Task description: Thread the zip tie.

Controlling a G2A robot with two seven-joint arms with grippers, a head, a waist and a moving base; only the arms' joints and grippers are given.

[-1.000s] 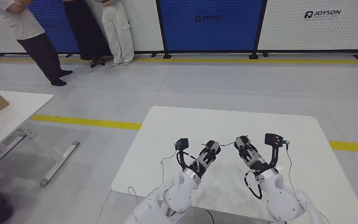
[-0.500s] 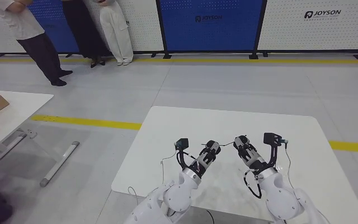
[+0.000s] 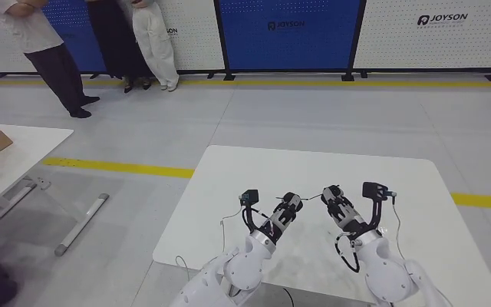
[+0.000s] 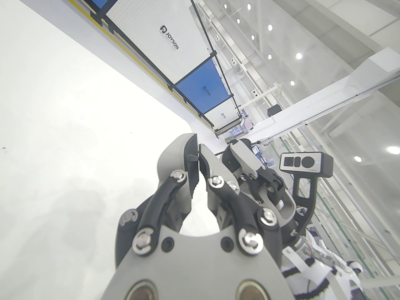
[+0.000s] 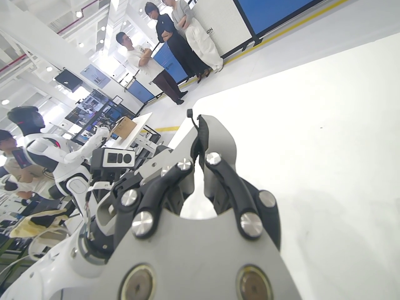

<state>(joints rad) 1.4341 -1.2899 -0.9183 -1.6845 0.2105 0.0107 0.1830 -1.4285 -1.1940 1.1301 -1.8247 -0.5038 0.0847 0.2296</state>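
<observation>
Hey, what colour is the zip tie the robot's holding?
Black. The zip tie shows best in the right wrist view, sticking out of the right gripper.

The left gripper (image 4: 198, 154) and right gripper (image 5: 197, 126), both closed, nearly meet.

Fig. White bench (image 3: 322, 165) with rounded corners stood on a grey floor (image 3: 230, 115) crossed by a yellow line (image 3: 115, 166). Behind it ran blue panels (image 3: 290, 34) and white perforated panels (image 3: 426, 34). A second table (image 3: 31, 150), well apart to the left, carried a cardboard box (image 5: 123, 127). Another humanoid robot (image 5: 40, 151) stood near that table.
</observation>
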